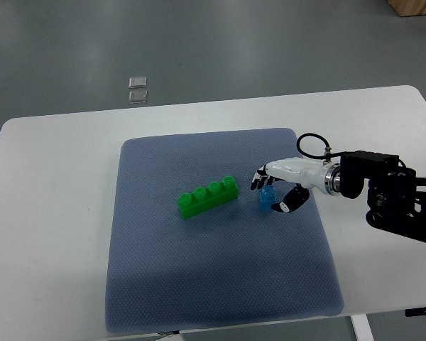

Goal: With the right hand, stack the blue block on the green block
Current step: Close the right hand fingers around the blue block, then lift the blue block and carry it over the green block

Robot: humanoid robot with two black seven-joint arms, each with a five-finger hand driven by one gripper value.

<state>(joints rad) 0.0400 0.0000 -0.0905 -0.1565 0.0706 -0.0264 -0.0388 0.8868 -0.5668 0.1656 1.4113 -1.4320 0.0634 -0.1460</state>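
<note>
Gripping blue block (267,198) — right hand (284,183) beside green block (208,197).

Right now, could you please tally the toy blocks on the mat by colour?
Green: 1, the long green plastic studded block
Blue: 1, the small blue plastic block, with the right hand around it
Total: 2
</note>
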